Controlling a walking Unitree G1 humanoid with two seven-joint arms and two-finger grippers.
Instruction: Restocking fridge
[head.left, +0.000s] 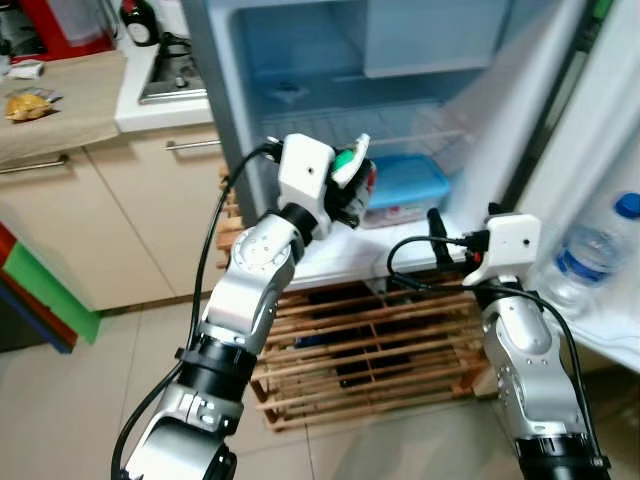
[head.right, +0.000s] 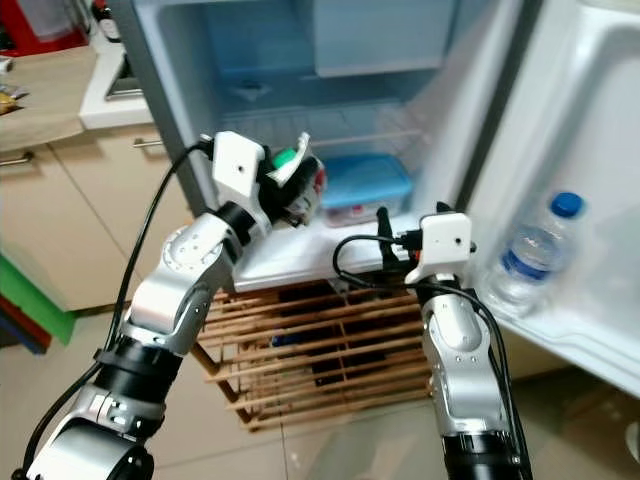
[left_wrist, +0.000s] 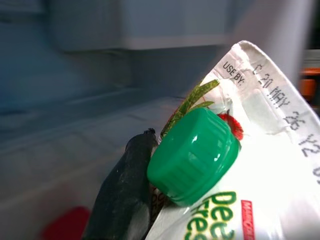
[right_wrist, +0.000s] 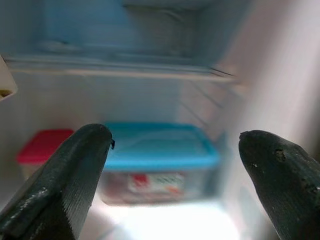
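Gripping a green-capped carton (left_wrist: 235, 165), left hand (head.left: 352, 185) fronts the fridge (head.left: 300, 90).

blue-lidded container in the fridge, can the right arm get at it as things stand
Probably yes. The right gripper is open and empty, pointed into the open fridge straight at the blue-lidded container, with nothing between them. The left gripper, holding the green-capped carton, sits off to the side.
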